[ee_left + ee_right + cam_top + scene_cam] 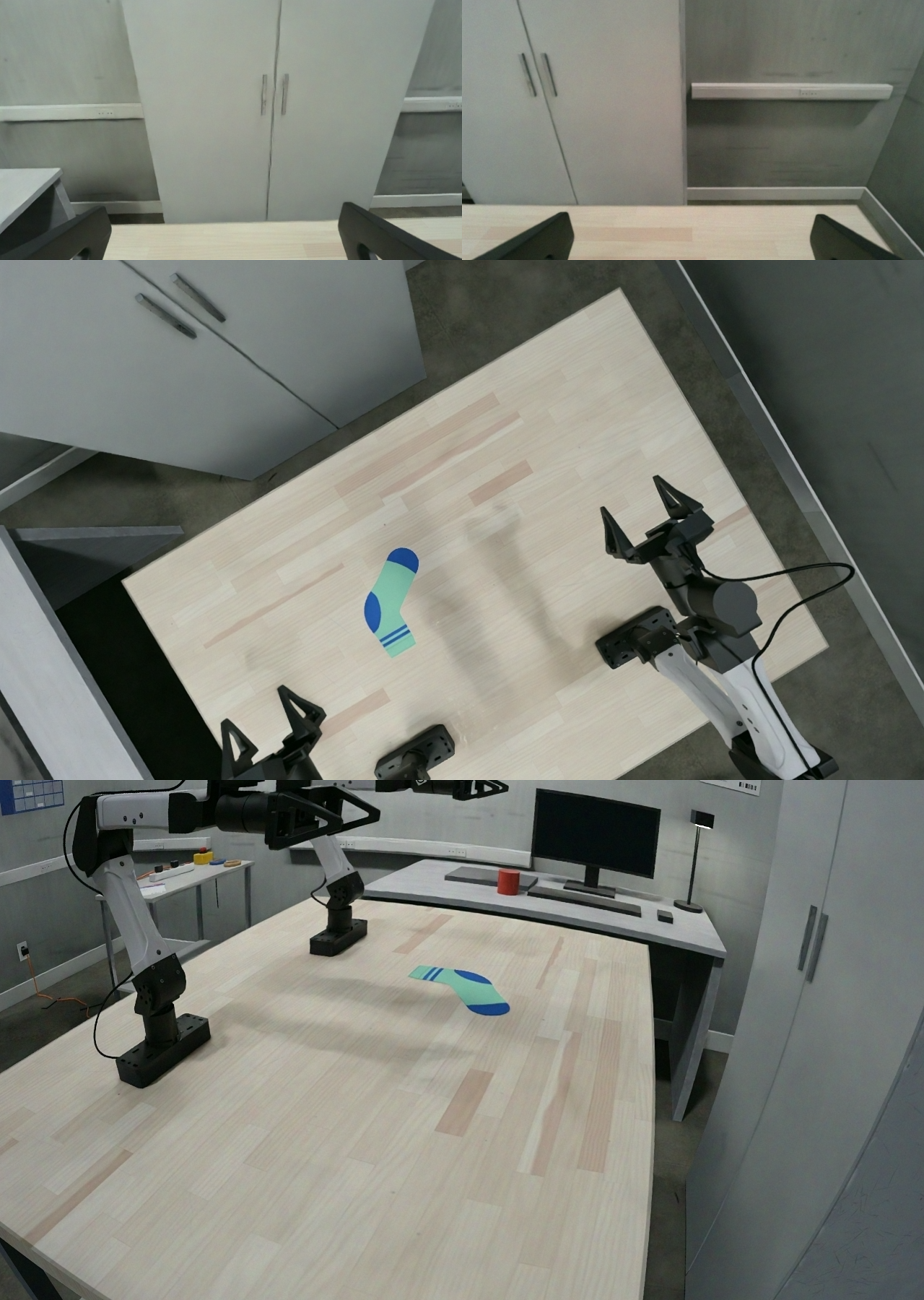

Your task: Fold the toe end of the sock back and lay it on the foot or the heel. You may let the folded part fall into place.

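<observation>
Although both wrist views show their own fingers over the table [439, 453] [362, 1194] [216, 240] [751, 227], only top and exterior show the sock [390, 596] [468, 985]. Left gripper [255, 703] [494, 789] [224, 217] and right gripper [629, 492] [359, 818] [691, 225]: raised above the table, fingers wide open, nothing between them. Sock's flat on the table, toe unfolded, well apart from both sets of fingertips, between the two grippers in top. Cabinet [258, 337] [794, 1038] [216, 144] [617, 126] stands past the table's edge, in all four views. Red mug [507, 882] on the desk beyond the table: exterior only.
</observation>
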Tool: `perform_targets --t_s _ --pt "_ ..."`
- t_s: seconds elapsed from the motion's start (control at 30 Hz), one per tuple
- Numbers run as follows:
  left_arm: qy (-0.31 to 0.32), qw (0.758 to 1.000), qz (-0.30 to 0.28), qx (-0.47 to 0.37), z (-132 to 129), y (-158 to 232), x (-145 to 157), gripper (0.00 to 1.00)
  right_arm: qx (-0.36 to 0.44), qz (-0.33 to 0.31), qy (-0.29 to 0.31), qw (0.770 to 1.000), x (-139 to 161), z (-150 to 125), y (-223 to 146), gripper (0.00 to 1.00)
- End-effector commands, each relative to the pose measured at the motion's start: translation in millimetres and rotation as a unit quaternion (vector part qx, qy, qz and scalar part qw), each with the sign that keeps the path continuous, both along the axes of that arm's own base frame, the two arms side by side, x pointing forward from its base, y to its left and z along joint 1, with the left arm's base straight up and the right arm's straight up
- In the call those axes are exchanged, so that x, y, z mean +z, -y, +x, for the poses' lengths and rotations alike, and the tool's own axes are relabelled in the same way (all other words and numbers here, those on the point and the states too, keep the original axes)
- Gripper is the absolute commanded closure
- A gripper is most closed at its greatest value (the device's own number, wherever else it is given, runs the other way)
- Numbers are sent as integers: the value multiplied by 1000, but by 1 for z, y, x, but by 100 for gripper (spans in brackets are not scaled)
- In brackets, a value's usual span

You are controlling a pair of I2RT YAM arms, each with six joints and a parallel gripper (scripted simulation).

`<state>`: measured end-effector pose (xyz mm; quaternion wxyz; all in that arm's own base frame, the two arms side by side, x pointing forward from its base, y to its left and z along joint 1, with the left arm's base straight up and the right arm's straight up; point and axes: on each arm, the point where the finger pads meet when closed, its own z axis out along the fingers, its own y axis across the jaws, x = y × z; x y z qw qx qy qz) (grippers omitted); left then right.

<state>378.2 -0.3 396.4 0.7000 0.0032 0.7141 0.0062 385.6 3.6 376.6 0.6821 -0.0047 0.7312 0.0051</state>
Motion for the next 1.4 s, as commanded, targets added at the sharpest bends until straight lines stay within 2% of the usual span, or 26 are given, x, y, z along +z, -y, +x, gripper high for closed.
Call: perform_targets --t_s 0.0,0.57,0.6,0.7,0.97,1.03,1.1,1.17,1.27,1.37 --pt "14 1000 -2 -2 -3 1 10 0 2 -2 14 1000 10 -2 -1 0" --pt "21 1000 -2 -2 -4 1 16 0 2 -2 18 1000 14 -3 -1 0" --pt "-44 999 10 -16 5 8 -27 67 2 -2 18 1000 14 -3 -1 0" --pt "-49 998 38 -11 5 9 -21 67 2 -2 18 1000 14 -3 -1 0" --pt "-137 981 124 -52 12 30 -73 67 2 -2 18 1000 14 -3 -1 0" --pt "-167 973 144 -65 12 35 -94 67 2 -2 18 1000 14 -3 -1 0" --pt "-167 973 144 -65 12 35 -94 67 2 -2 18 1000 14 -3 -1 0" --pt "-187 966 161 -74 12 39 -107 67 2 -2 18 1000 14 -3 -1 0" --pt "-233 949 192 -95 8 45 -141 67 2 -2 18 1000 14 -3 -1 0" --pt "-245 937 222 -113 9 53 -144 67 2 -2 18 1000 14 -3 -1 0"
